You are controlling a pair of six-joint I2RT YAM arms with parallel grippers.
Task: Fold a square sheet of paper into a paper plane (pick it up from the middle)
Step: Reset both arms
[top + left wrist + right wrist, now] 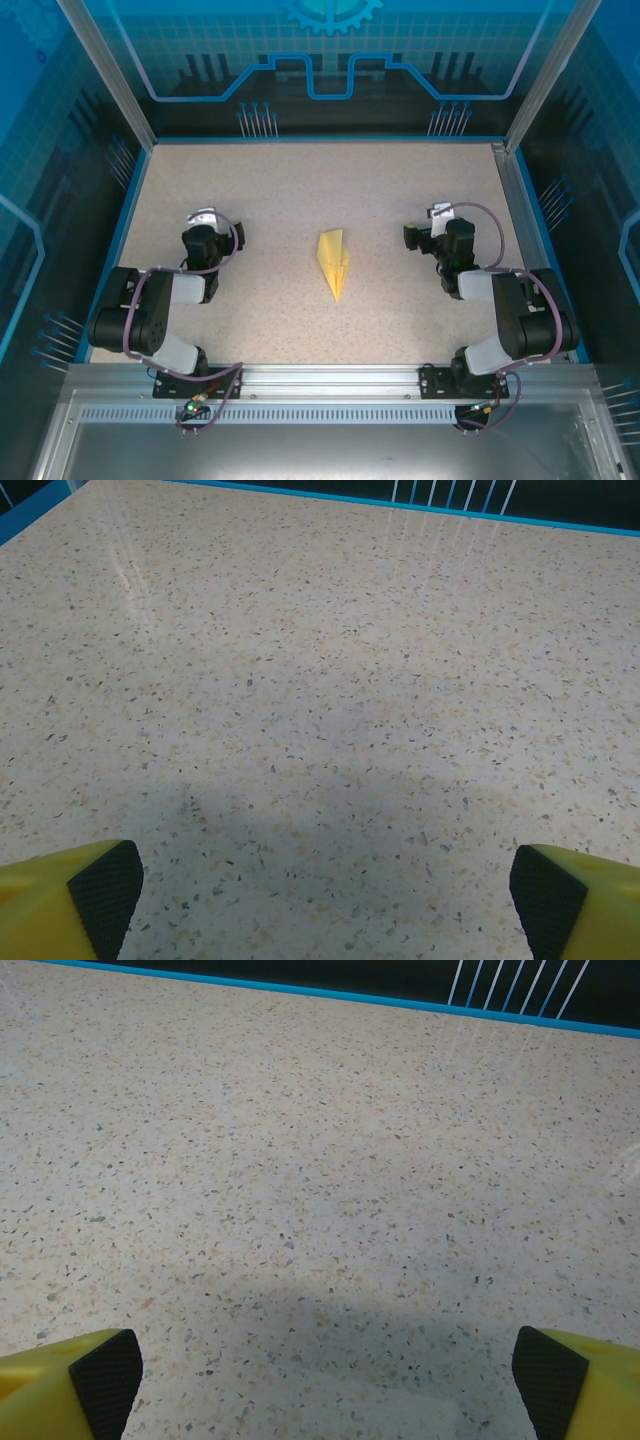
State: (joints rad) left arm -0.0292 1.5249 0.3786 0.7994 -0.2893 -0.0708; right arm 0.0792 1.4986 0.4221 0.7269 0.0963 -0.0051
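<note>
A slim pale-yellow paper plane [335, 262] lies flat in the middle of the speckled table [300, 190], its point toward the near edge. My left gripper [207, 222] rests folded back at the left, well apart from the plane. In the left wrist view its fingers [105, 892] stand wide apart over bare table, so the left gripper [325, 890] is open and holds nothing. At the right sits my right gripper [432, 225], likewise away from the plane. The right wrist view shows its fingertips [105, 1375] spread, and the right gripper [328, 1372] is open and empty.
Blue-edged walls [320, 138] close the table at the back and sides. A metal rail [320, 380] runs along the near edge under the arm bases. White pins [510, 985] stand beyond the far edge.
</note>
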